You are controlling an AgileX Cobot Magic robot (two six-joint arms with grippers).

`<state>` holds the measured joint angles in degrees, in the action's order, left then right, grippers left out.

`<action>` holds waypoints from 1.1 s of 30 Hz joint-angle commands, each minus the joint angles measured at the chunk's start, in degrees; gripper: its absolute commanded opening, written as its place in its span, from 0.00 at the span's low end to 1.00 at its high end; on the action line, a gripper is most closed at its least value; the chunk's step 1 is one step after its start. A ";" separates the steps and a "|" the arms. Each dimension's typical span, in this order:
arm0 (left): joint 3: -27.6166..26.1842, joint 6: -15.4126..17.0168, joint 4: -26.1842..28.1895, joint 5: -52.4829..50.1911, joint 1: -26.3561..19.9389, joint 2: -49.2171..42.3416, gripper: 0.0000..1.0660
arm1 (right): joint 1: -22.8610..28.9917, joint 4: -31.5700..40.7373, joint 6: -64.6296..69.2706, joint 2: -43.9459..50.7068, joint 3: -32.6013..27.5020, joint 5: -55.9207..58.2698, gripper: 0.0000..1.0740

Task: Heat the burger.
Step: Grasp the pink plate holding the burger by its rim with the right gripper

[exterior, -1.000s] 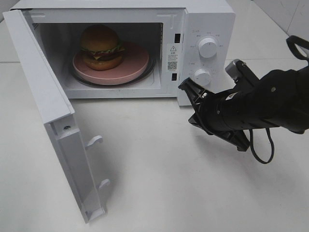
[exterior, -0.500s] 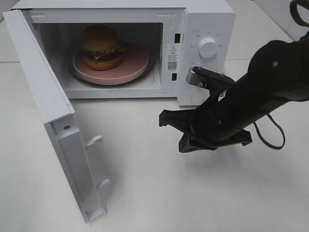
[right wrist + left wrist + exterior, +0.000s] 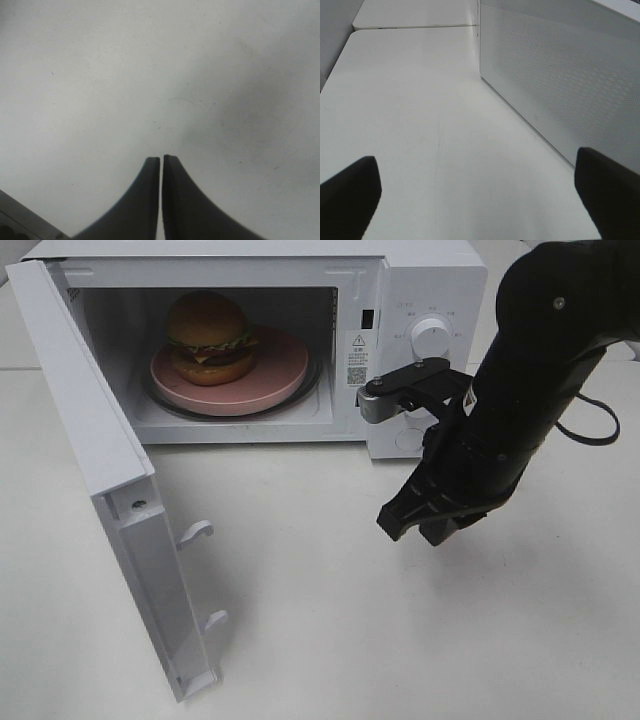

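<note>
Now the right gripper (image 3: 405, 523) is pointing down at the white table (image 3: 330, 640) in front of the microwave (image 3: 430, 280), where a second ago it was lying level, right at the lower dial of the control panel. Its arm is standing taller and is covering most of that lower dial, while the upper dial (image 3: 431, 337) is showing clear. In the right wrist view the two dark fingers (image 3: 142, 200) are sitting pressed together with only a hairline between them, gripping nothing, above bare tabletop.

The burger (image 3: 208, 338) is resting where it was, on the pink plate (image 3: 285, 365) inside the open oven cavity, toward the plate's left side. The door (image 3: 90, 460) is hanging wide open on the left as before, its two latch hooks (image 3: 195, 532) jutting out toward the open table.

Between the door's edge and the right gripper, a broad stretch of table is lying free. The left gripper (image 3: 477, 192) is holding its fingers far apart over the table, near a white panel (image 3: 560, 85) with a fine dotted pattern.
</note>
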<state>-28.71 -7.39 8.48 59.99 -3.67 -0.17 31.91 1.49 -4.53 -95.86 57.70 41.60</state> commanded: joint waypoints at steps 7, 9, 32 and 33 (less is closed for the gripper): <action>0.23 0.40 0.23 -0.46 0.40 -1.32 0.97 | 0.11 -1.20 -24.47 0.69 3.04 2.46 0.06; 0.23 0.40 0.23 -0.46 0.40 -1.32 0.97 | 0.11 -1.20 -26.70 0.69 3.04 2.29 0.06; 0.23 0.40 0.23 -0.46 0.40 -1.32 0.97 | 0.17 -5.96 -72.25 0.52 3.09 -8.42 0.18; 0.23 0.40 0.23 -0.46 0.40 -1.32 0.97 | 0.23 -7.73 -72.25 0.52 3.09 -8.71 0.22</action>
<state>-28.71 -7.39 8.48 59.99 -3.67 -0.17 31.91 -3.78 -75.92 -95.86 60.45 33.52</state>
